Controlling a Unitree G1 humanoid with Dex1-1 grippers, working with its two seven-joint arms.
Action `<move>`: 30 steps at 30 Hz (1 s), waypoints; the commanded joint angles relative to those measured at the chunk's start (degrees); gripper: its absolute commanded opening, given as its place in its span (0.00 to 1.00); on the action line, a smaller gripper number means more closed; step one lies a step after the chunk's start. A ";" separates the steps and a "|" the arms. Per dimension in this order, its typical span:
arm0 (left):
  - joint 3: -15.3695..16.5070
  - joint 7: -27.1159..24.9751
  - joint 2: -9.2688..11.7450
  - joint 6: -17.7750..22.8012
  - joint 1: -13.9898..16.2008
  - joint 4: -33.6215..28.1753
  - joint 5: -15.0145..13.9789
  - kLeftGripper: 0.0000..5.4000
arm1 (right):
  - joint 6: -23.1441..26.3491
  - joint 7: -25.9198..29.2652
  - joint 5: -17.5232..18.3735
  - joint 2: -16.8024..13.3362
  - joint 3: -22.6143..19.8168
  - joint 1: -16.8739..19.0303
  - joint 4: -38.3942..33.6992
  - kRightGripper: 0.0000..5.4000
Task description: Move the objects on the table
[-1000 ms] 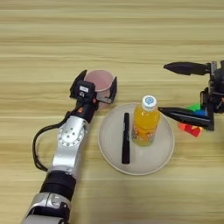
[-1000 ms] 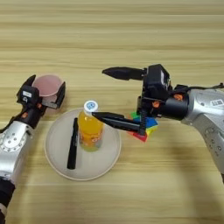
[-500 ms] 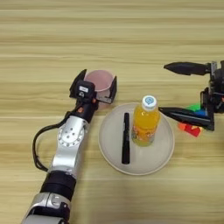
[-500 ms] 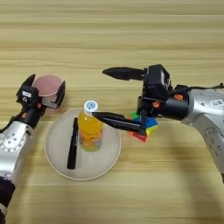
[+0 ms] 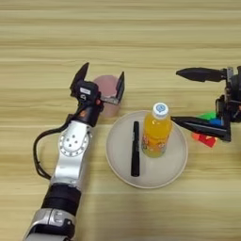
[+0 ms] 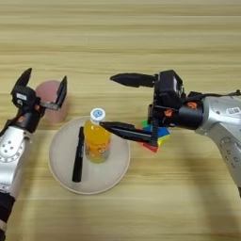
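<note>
A light wood-grain table [image 5: 117, 28] with horizontal plank stripes fills the view from above. Near its middle sits a large round beige plate [image 5: 176, 162]. On the plate stands a small orange-juice bottle [image 5: 156, 132] with a white cap, upright, toward the plate's far right part. Just left of the bottle, a slim black pen [image 5: 135, 148] lies flat on the plate, running from far to near and not touching the bottle.

Beyond the plate's left edge stands a pale pink plastic cup [image 5: 108, 92], upright on the table, just beside the plate rim. The robot's left arm reaches up from the lower left corner of the view. Its left gripper [image 5: 98, 84] is at the cup, with its two black fingers spread wide, one on each side of the cup. The fingers bracket the cup's upper part; whether they touch it cannot be told.

The right arm comes in from the right side. Its right gripper [image 6: 113, 102] has its two long black fingers spread far apart. The far finger points left over bare table, beyond the plate. The near finger points left toward the bottle, its tip just beside the bottle's upper part. The gripper holds nothing.

Under the right gripper's near finger, just right of the plate, lies a small cluster of coloured blocks [image 6: 158, 138] in red, green, blue and yellow, on the table.
</note>
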 commanded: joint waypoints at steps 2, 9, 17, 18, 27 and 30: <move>-0.46 -0.99 0.38 0.84 1.12 -6.17 -1.45 1.00 | -0.83 -0.16 -0.21 0.31 -0.20 -0.05 -0.05 1.00; 0.84 -0.74 1.97 3.37 1.76 -13.94 -2.37 1.00 | -1.49 -1.34 -0.01 1.49 -1.43 -0.11 0.83 1.00; 3.56 -0.67 4.43 5.92 2.55 -18.39 -3.74 1.00 | -2.30 -3.74 1.10 2.62 -5.14 1.63 0.80 1.00; 3.73 -0.68 4.66 6.05 2.62 -18.50 -3.84 1.00 | -2.46 -4.15 0.90 2.74 -5.47 1.83 0.79 1.00; 5.81 -0.14 5.73 6.67 3.17 -19.02 -4.28 1.00 | -5.64 -7.96 -3.00 3.83 -5.32 5.37 -0.80 1.00; 6.28 0.00 6.06 6.30 3.24 -18.10 -4.02 1.00 | -8.21 -6.30 -6.52 3.16 -2.60 7.91 -0.27 1.00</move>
